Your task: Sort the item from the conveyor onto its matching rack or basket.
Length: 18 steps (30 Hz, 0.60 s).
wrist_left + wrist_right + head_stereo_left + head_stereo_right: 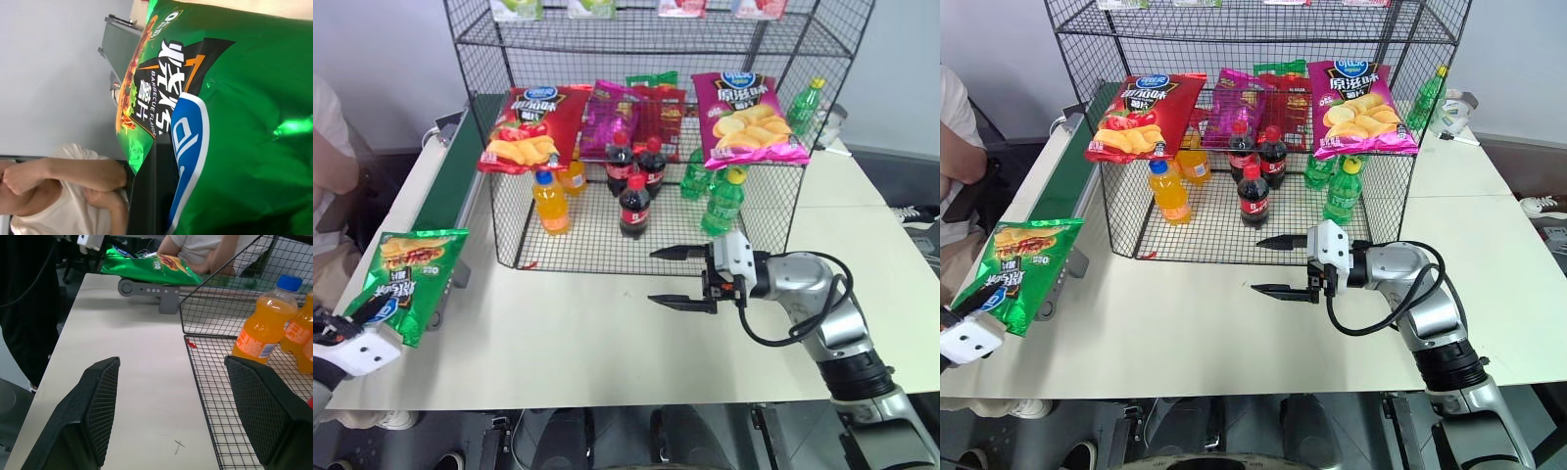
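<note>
The green crisp bag [408,277] hangs at the near end of the conveyor [460,166], off the table's left edge. My left gripper [370,313] is shut on the bag's lower edge by the blue logo. The left wrist view has the bag [234,112] close up with one black finger [155,191] lying against it. The black wire rack [597,253] stands on the table at centre back. In front of the rack's bottom tier, my right gripper [653,277] points left, open and holding nothing. From the right wrist the bag [146,265] shows beyond the open fingers.
A red crisp bag [529,127] and magenta crisp bags [746,117] lie on the rack's middle tier. Orange [551,203], cola [634,206] and green bottles [722,204] stand on the bottom tier. A person [328,147] sits left of the conveyor.
</note>
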Available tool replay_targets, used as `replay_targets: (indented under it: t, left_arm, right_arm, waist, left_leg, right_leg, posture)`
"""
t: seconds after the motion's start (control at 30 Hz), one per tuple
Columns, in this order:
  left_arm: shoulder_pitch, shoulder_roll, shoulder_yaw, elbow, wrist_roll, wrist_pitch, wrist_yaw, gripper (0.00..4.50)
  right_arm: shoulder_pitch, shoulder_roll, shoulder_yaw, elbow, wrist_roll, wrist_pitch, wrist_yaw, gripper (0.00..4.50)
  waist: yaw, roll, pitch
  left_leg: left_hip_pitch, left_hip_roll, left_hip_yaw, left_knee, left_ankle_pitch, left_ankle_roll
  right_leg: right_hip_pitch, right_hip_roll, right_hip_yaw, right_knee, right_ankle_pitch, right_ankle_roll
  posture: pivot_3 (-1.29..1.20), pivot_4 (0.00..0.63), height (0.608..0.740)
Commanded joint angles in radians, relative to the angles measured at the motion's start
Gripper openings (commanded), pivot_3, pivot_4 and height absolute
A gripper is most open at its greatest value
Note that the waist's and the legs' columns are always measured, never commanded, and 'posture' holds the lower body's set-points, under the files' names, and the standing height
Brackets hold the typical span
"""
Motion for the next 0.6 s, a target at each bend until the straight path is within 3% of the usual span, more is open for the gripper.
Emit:
replay_targets:
  t: [0.03, 0.13, 0.27, 0.5, 0.6]
  left_arm:
    - [0.008, -0.017, 0.072, -0.099, -0.255, 0.055, -0.093, 0.07]
    - [0.056, -0.044, 0.121, -0.304, -0.719, 0.249, -0.330, 0.07]
    - [0.180, -0.046, 0.222, -0.526, -1.109, 0.542, -0.575, 0.07]
    - [0.430, 0.007, 0.443, -0.732, -1.571, 1.104, -0.850, 0.07]
    - [0.380, 0.046, 0.429, -0.787, -1.684, 1.233, -0.864, 0.07]
  right_arm:
    - [-0.016, -0.007, -0.023, -0.024, 0.009, -0.006, -0.001, 3.58]
    - [-0.030, 0.002, -0.024, 0.000, 0.005, -0.021, -0.001, 3.58]
    - [-0.042, 0.009, -0.023, 0.025, 0.008, -0.031, 0.004, 3.58]
    - [-0.062, 0.017, -0.042, 0.009, 0.098, 0.050, 0.026, 3.58]
    - [-0.061, -0.002, -0.041, -0.030, 0.167, 0.120, 0.071, 3.58]
  waist:
    - [0.000, 0.000, 0.000]
    - [0.000, -0.001, 0.000]
    - [-0.004, -0.001, 0.000]
    - [-0.011, 0.000, 0.001]
    - [0.000, 0.001, 0.001]
  left_leg:
    - [0.000, 0.000, 0.000, 0.000, 0.000, 0.000]
    - [0.000, 0.000, 0.000, 0.001, 0.000, 0.000]
    - [0.000, 0.000, 0.000, 0.001, 0.000, 0.000]
    - [0.001, 0.000, -0.001, 0.001, 0.000, 0.000]
    - [0.002, 0.000, -0.001, 0.002, 0.000, 0.000]
  right_leg:
    - [0.000, 0.000, 0.000, 0.000, 0.000, 0.000]
    - [0.000, 0.000, 0.000, 0.000, 0.000, 0.000]
    - [0.001, 0.000, 0.000, 0.000, 0.000, 0.000]
    - [0.002, 0.001, 0.000, 0.000, 0.000, 0.000]
    - [0.004, 0.001, 0.000, -0.001, 0.000, -0.001]
  posture:
    - [0.00, 0.150, 0.739]
    - [0.00, 0.150, 0.739]
    - [0.00, 0.150, 0.739]
    - [0.00, 0.150, 0.739]
    - [0.00, 0.150, 0.739]
